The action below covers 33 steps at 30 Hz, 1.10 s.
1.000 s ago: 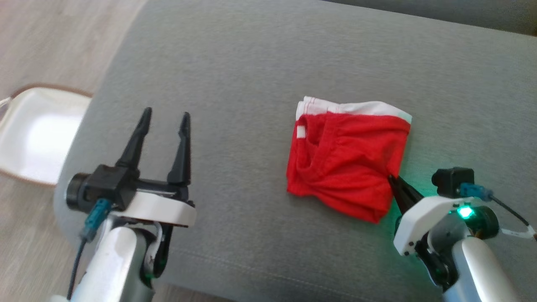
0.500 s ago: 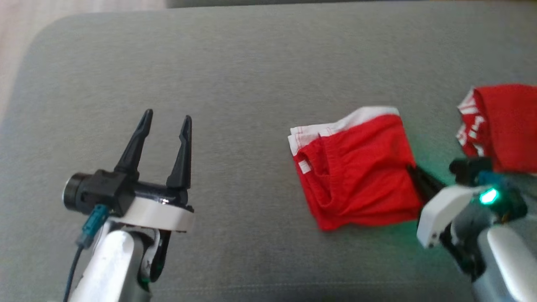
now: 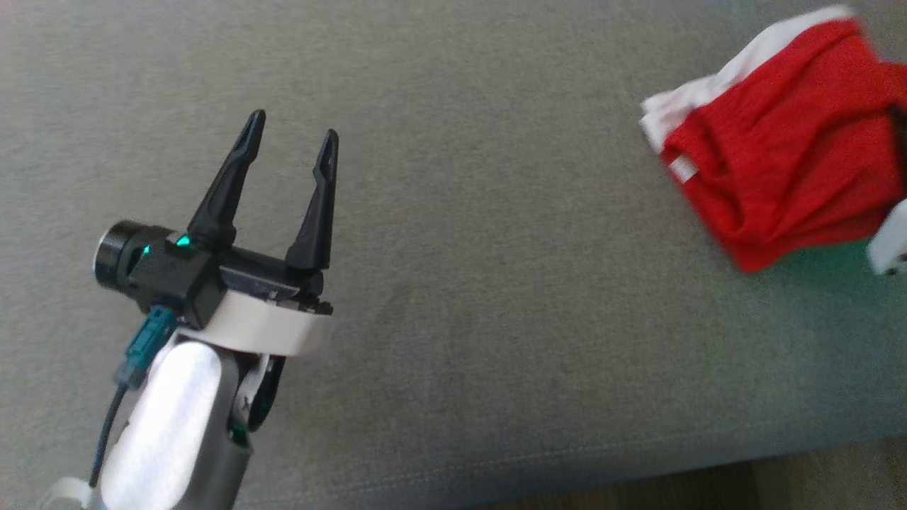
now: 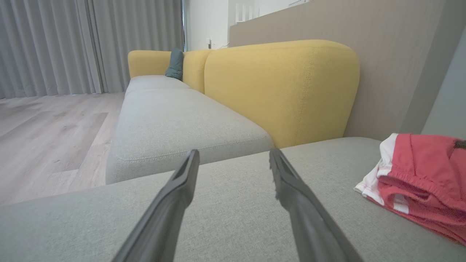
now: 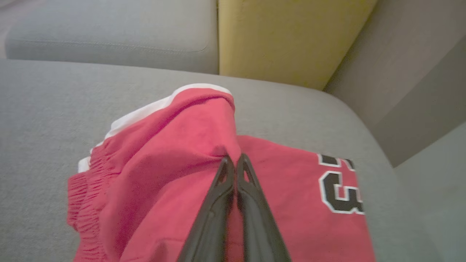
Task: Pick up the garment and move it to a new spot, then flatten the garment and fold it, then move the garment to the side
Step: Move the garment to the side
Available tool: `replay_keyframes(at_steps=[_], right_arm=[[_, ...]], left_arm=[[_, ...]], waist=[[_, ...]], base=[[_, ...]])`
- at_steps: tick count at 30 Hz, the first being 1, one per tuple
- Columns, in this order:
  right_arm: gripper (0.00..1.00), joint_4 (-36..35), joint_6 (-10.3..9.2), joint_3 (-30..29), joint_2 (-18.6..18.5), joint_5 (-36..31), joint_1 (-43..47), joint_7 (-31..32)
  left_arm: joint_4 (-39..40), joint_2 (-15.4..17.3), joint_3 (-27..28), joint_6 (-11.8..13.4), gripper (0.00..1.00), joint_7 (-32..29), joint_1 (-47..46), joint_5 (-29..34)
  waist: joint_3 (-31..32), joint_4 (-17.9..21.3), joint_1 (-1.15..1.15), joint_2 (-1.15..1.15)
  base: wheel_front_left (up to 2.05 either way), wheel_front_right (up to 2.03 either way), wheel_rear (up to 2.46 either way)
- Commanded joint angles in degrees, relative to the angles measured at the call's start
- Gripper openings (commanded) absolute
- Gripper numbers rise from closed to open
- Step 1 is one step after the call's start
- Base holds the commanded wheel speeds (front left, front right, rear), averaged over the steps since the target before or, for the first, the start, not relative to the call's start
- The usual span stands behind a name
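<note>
The garment is a folded red piece with a white band, lying on the grey cushion at the head view's upper right edge. My right gripper is shut on a raised fold at the garment's edge, and its white wrist housing shows just below the cloth. My left gripper hovers open and empty over bare cushion, far to the garment's left. From the left wrist, the garment lies right of the open left gripper.
A second red garment with a black-and-white number lies flat under and right of the held fold. A yellow sofa back and a grey wall stand behind. The cushion's front edge meets wooden floor.
The head view has swung, so the garment now sits at its upper right edge. The right gripper stays shut on the garment, which has turned and shifted right. The left gripper stays open.
</note>
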State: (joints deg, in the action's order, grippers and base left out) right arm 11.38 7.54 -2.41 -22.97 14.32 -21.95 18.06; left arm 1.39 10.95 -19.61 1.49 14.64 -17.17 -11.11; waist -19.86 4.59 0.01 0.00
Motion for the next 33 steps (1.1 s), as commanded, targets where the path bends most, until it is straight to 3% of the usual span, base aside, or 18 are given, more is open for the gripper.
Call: replay_keyframes(at_steps=[1, 7, 15, 23, 25, 26, 27, 33], right_arm=[[0.00, -3.8, -0.05, -1.3, -2.2, -0.5, -1.3, 0.4], [0.00, -7.9, -0.05, -8.6, -2.0, -2.2, -2.8, 3.7], [0.00, -5.5, -0.05, -12.4, 1.4, -7.4, -3.7, 3.6], [0.01, -1.1, -0.05, -17.7, 5.5, -17.5, -5.4, -2.2], [0.73, -0.1, -0.05, -19.0, 7.1, -19.0, -5.4, -3.7], [0.73, -0.1, -0.05, -19.0, 7.1, -19.0, -5.4, -3.7], [1.00, 0.3, -0.05, -19.4, 8.0, -19.5, -5.1, -4.4], [1.00, -0.1, -0.05, -23.7, 13.6, -22.4, -0.5, -9.3]], left_arm=[[2.4, 1.8, 2.0, -0.2, 1.00, -0.2, -2.7, 0.7], [4.3, 2.9, 1.4, -0.9, 1.00, -1.2, -5.1, 1.4], [5.3, 3.3, 0.6, -1.5, 1.00, -1.8, -7.4, 1.6], [5.1, 3.5, 0.3, -2.0, 1.00, -1.4, -8.8, 1.3], [4.5, 3.5, 0.3, -2.0, 1.00, -1.2, -8.7, 1.1], [4.5, 3.5, 0.3, -2.0, 1.00, -1.2, -8.7, 1.1], [4.1, 3.5, 0.2, -2.0, 1.00, -1.1, -8.6, 1.0], [1.5, 2.0, 0.0, -1.3, 1.00, -0.4, -6.3, -0.2]], waist=[[-1.8, 1.9, -0.01, 0.00], [-5.4, 4.9, -0.01, 0.00], [-9.6, 5.5, -0.01, 0.00], [-11.7, 4.6, -0.01, 0.00], [-11.2, 4.3, -0.01, 0.00], [-11.2, 4.3, -0.01, 0.00], [-10.8, 4.1, -0.01, 0.00], [-6.0, 1.9, -0.01, 0.00]], base=[[0.00, 0.00, 0.00], [0.00, 0.00, 0.00], [0.00, 0.00, 0.00], [0.00, 0.00, 0.00], [0.00, 0.00, 0.00], [0.00, 0.00, 0.00], [0.00, 0.00, 0.00], [0.00, 0.00, 0.00]])
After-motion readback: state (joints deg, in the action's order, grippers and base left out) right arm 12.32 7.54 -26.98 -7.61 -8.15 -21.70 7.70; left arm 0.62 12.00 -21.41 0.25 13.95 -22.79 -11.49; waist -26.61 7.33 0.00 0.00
